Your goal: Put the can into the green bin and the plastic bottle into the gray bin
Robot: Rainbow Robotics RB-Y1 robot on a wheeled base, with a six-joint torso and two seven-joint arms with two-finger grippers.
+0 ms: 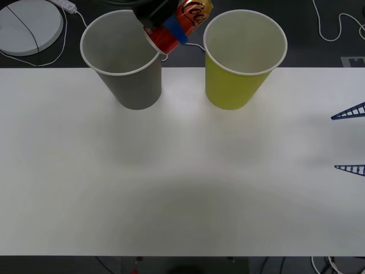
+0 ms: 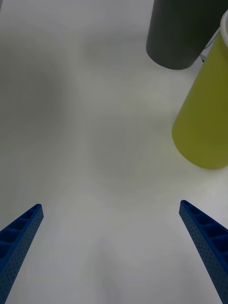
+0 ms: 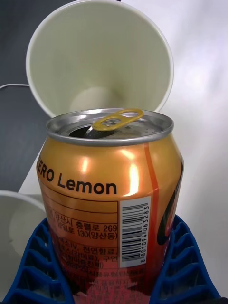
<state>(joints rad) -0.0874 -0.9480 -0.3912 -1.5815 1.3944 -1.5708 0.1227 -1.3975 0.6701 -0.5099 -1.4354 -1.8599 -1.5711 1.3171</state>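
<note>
Bins: two, one gray bin at upper left-centre of the front view, one green bin at upper right-centre. Cans: one can, top centre. Grippers: two, left gripper at top centre, right gripper at right edge. Tables: one white table. White round discs: one, upper left corner.

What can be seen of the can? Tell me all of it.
The can is orange-gold above and red below, of shiny metal, with black "Lemon" lettering, a barcode and a silver top whose gold pull tab sits over an opened mouth. The left gripper holds it tilted in the air between its blue jaws, above the gap between the gray bin and the green bin.
</note>
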